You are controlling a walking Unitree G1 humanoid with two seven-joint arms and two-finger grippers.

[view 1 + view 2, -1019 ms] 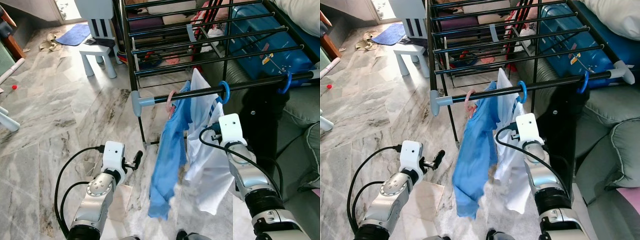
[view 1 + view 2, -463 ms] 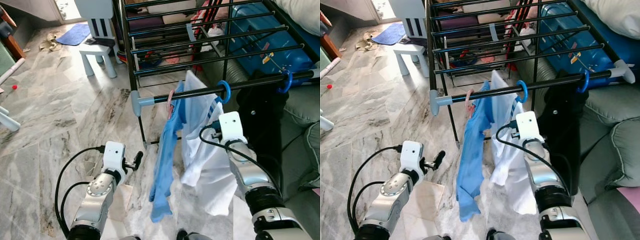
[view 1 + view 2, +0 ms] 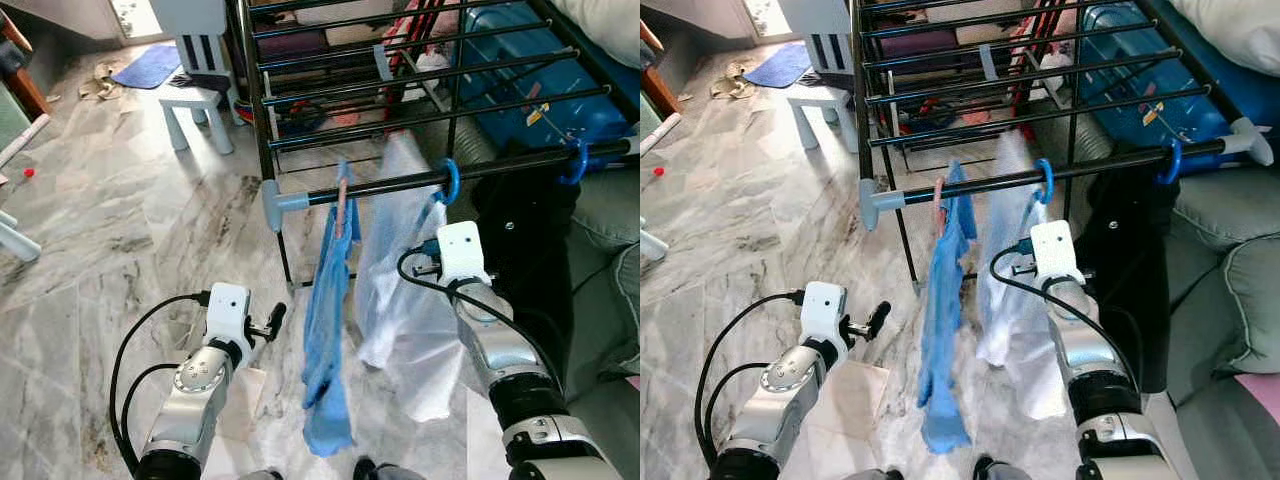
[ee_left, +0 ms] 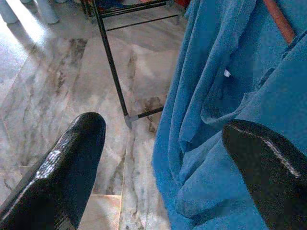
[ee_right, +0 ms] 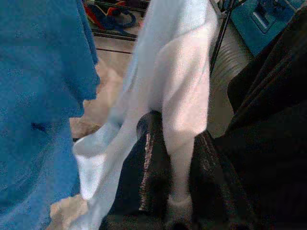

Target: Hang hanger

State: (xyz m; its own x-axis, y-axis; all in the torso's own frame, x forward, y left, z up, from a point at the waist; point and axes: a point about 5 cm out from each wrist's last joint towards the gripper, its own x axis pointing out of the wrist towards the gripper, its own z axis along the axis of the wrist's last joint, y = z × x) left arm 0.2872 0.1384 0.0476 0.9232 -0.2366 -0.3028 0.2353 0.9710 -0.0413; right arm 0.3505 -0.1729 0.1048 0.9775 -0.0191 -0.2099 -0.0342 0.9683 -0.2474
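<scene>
Marble floor (image 3: 120,230) spreads under a black drying rack (image 3: 260,110), whose front rail (image 3: 400,186) carries a blue shirt (image 3: 328,330) on a pink hanger (image 3: 342,205) and a white garment (image 3: 405,300) on a blue hanger (image 3: 447,182). Both hooks sit on the rail, so the hanging looks done; letting go remains. The right gripper (image 5: 175,158) pinches the white cloth; the left gripper (image 4: 158,158) hovers spread beside the shirt

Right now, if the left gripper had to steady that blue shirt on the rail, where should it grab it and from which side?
Probably the blue shirt at its near vertical edge, about mid-height, coming from the robot's left. It hangs edge-on from the rail as a narrow fold facing the open left gripper, while the right gripper pinches the white garment on the other side.
</scene>
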